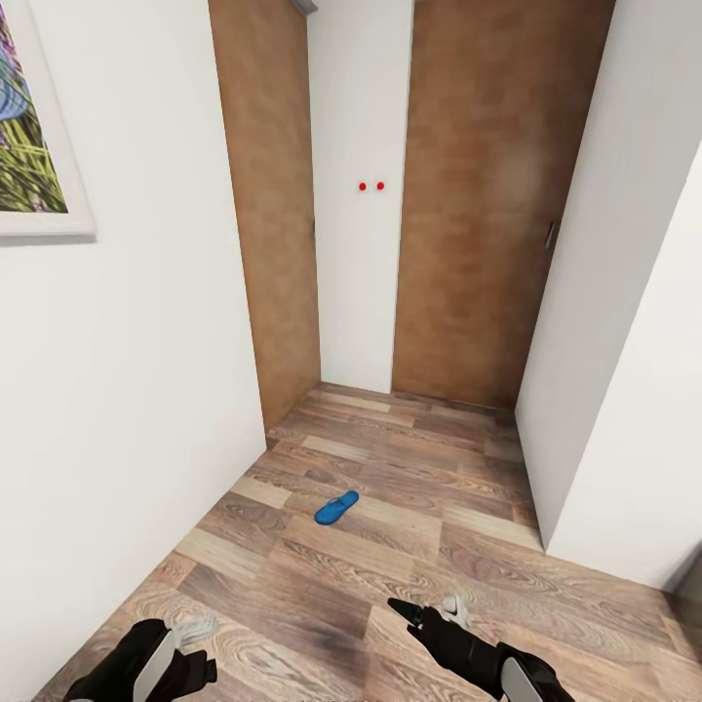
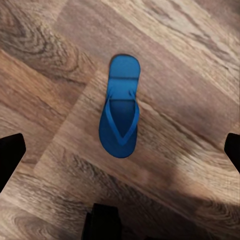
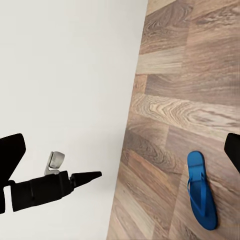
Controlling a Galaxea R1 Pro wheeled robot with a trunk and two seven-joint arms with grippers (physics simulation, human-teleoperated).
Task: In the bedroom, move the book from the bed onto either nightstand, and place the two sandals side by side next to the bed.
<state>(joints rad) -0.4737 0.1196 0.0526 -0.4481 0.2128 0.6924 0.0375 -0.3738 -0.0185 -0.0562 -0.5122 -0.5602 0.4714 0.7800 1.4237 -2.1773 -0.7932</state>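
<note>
White walls [image 1: 117, 390] close in a narrow corridor, with two brown wooden doors [image 1: 487, 214] at the upper centre of the head view and a framed picture [image 1: 29, 117] at the upper left edge. Wood-plank floor [image 1: 390, 468] fills the lower half. One blue sandal [image 1: 336, 507] lies alone on the planks just below frame centre, strap side up, long axis running diagonally from lower left to upper right; which end is the toe cannot be told at this size in the head view. In the left wrist view the sandal [image 2: 120, 112] sits mid-frame, long axis near vertical, heel end toward the top. In the right wrist view it [image 3: 201, 189] lies at lower right, away from the wall base. Left gripper [image 1: 190, 639] at lower left, fingers wide apart, holding nothing. Right gripper [image 1: 429, 612] at lower right, fingers likewise apart, empty, well short of the sandal.
</note>
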